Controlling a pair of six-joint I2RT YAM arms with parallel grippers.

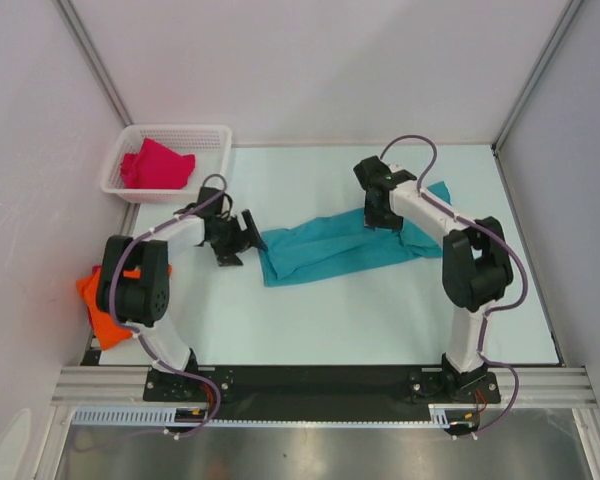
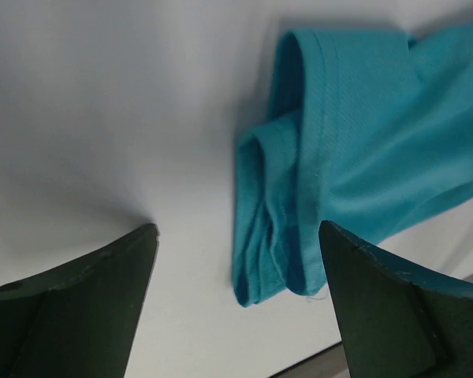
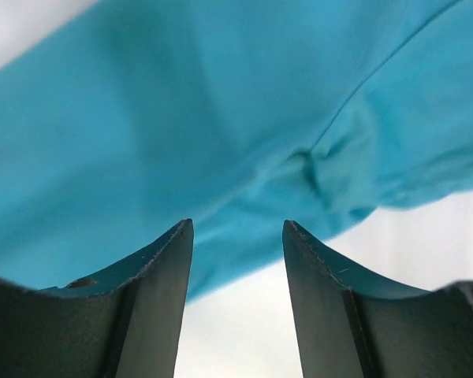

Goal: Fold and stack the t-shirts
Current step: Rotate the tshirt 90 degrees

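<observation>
The white table holds the teal shirt, lying crumpled in a long band across its middle, from centre to far right. A white basket sits at the far left corner with the magenta shirt bunched inside. The orange shirt lies heaped at the table's left edge, behind the left arm. The right gripper hovers over the teal shirt's right part, jaws apart, gripping nothing. The left gripper stands wide open and empty just beside the shirt's left end.
</observation>
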